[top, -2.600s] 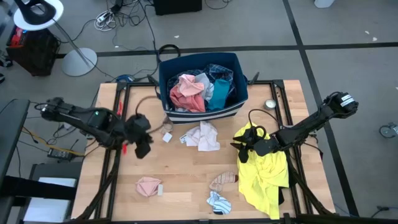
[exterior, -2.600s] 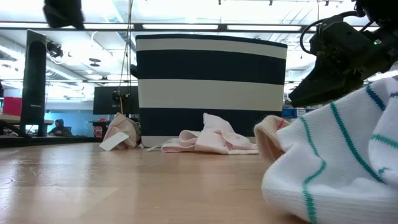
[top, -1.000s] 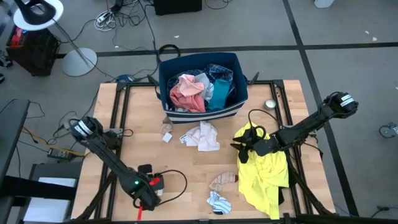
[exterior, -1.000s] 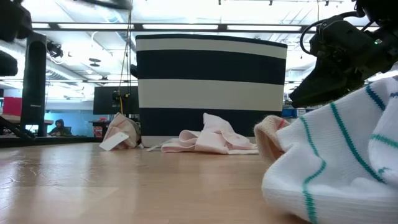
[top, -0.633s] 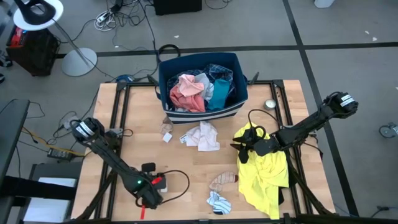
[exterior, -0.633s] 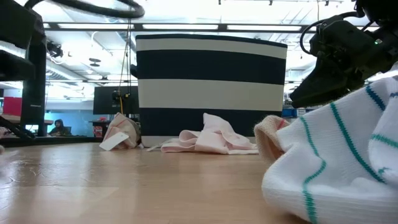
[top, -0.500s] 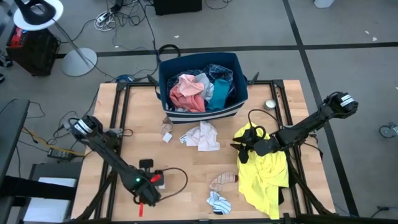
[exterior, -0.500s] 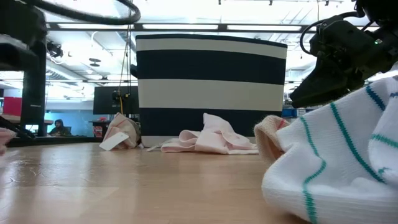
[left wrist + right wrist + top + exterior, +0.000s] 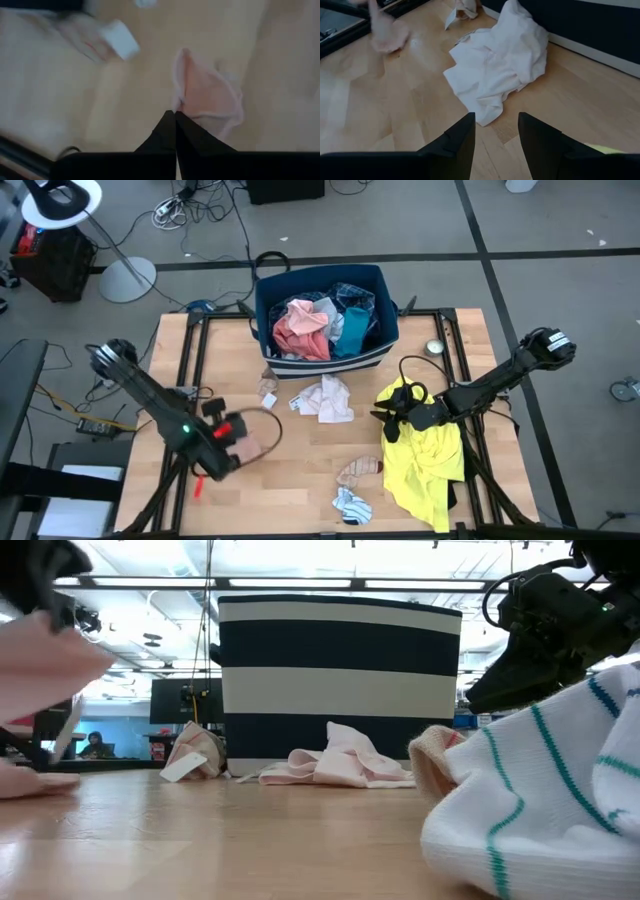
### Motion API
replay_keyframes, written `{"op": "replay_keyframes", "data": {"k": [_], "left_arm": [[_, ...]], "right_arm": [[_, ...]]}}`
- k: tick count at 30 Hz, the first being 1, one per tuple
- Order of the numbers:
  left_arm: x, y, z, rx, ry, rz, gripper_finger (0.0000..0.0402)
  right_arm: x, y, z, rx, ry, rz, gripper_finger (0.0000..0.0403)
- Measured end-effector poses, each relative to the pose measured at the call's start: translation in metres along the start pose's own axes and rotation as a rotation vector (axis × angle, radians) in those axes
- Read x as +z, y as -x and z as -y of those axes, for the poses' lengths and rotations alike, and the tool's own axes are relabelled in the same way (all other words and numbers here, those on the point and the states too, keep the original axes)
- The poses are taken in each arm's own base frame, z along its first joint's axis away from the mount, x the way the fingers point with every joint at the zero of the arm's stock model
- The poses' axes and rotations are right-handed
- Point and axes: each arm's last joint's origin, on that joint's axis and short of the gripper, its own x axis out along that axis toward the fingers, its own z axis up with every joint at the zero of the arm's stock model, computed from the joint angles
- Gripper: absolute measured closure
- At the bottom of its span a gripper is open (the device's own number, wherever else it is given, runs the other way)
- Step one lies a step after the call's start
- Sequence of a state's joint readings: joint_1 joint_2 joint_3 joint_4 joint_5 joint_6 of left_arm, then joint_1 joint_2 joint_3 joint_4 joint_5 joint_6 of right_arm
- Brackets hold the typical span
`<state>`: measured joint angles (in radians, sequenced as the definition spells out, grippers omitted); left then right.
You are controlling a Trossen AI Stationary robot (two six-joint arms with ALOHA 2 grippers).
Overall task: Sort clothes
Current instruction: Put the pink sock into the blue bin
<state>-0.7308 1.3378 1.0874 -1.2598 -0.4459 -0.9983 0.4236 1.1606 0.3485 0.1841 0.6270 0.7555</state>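
My left gripper [image 9: 232,442] hangs over the table's near left part, shut on a small pink piece [image 9: 247,446] of the clothes; the left wrist view shows the piece [image 9: 212,97] dangling past the fingers. My right gripper [image 9: 386,423] is open above the yellow shirt [image 9: 428,462], which lies spread on the table's right side. It points at a white piece [image 9: 500,65] lying flat before the navy bin [image 9: 325,310]. The bin holds pink, blue and teal clothes. My left gripper pinches the pink piece by one edge [image 9: 179,97] between its shut fingertips, coming from above and slanting down. The cloth hangs slack below the fingers. In the low view its lower end [image 9: 30,780] seems to rest on the table.
A white piece [image 9: 325,398] and a small tagged piece [image 9: 268,392] lie before the bin. A beige piece [image 9: 358,470] and a white sock with teal stripes [image 9: 350,505] lie near the front edge. A cable loop [image 9: 268,428] trails beside the left gripper.
My left gripper has shut on the pink piece at the table's near left, then risen and drawn back toward the far edge. The piece has come up off the wood with it and now hangs below the fingers.
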Motion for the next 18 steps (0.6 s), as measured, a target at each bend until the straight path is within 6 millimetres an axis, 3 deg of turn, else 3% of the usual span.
{"op": "replay_keyframes", "data": {"k": [9, 18], "left_arm": [[0.03, 0.06, -0.051, 0.001, 0.076, 0.222, 0.0401], [0.079, 0.118, -0.095, 0.022, 0.034, 0.444, 0.0401]], "right_arm": [[0.0, 0.0, 0.0, -0.003, 0.003, -0.004, 0.0252], [0.0, 0.0, 0.001, -0.008, 0.003, 0.001, 0.0252]]}}
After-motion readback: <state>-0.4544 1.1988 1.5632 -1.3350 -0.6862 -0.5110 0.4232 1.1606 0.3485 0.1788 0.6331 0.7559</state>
